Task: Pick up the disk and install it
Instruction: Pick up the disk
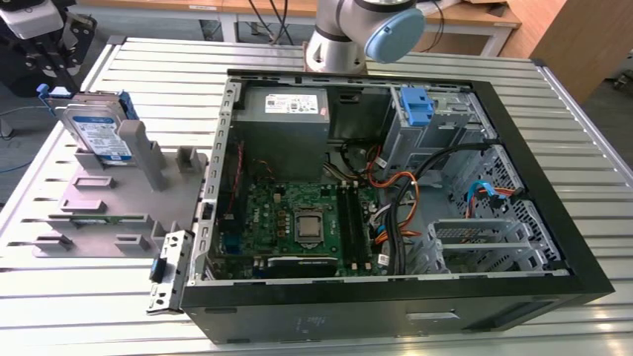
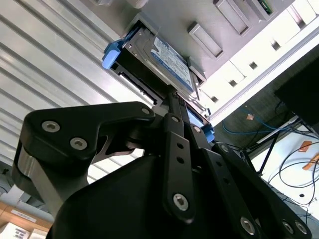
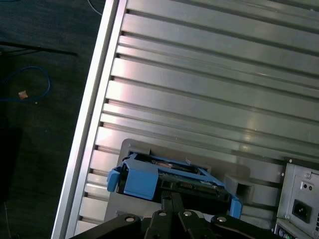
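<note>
The disk (image 1: 99, 132) stands on edge, leaning slightly, in a slot of the grey fixture (image 1: 99, 215) at the exterior view's left. It is a silver drive with a white-and-blue label and blue side rails. My gripper (image 1: 61, 83) hangs right above its upper edge. In both wrist views the black gripper (image 2: 172, 94) (image 3: 172, 197) reaches the middle of the disk's (image 2: 164, 62) (image 3: 164, 174) upper edge, between the blue rail ends. It does not grip the disk.
An open black computer case (image 1: 554, 222) lies on the slatted aluminium table (image 1: 168, 67). Inside are a grey power supply (image 1: 284, 107), a green motherboard (image 1: 296, 222), loose cables (image 1: 396, 193) and a bare blue bracket (image 1: 419, 107) at the drive bay. The arm's base (image 1: 346, 37) stands behind the case.
</note>
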`<state>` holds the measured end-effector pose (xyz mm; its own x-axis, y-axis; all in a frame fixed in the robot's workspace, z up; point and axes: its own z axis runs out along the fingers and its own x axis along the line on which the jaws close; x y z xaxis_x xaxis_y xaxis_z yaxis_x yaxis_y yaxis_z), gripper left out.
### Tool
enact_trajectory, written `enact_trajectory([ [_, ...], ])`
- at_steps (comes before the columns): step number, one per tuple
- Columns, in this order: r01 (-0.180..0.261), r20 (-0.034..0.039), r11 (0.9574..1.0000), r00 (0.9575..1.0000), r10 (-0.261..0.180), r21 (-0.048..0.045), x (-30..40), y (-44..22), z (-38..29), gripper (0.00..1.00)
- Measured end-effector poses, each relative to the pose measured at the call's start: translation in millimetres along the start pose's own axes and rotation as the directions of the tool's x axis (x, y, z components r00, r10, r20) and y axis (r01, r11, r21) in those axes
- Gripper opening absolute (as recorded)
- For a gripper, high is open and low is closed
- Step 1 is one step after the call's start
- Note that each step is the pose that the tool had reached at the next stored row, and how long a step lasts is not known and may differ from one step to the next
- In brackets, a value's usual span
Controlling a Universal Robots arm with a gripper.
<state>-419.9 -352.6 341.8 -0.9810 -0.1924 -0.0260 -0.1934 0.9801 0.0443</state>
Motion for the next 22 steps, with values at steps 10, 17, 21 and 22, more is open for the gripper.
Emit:
enact_trajectory([
  [10,0.004,-0.0002,1.0000,1.0000,-0.004,-0.0001,0.0,0.0,0.0,0.11],
  [17,0.034,-0.0014,0.9994,0.9994,-0.034,-0.0009,0.0,0.0,0.0,0.11],
  [21,0.069,-0.0028,0.9976,0.9976,-0.069,-0.0018,0.0,0.0,0.0,0.11],
  [22,0.076,-0.0031,0.9971,0.9971,-0.076,-0.0020,0.0,0.0,0.0,0.11],
])
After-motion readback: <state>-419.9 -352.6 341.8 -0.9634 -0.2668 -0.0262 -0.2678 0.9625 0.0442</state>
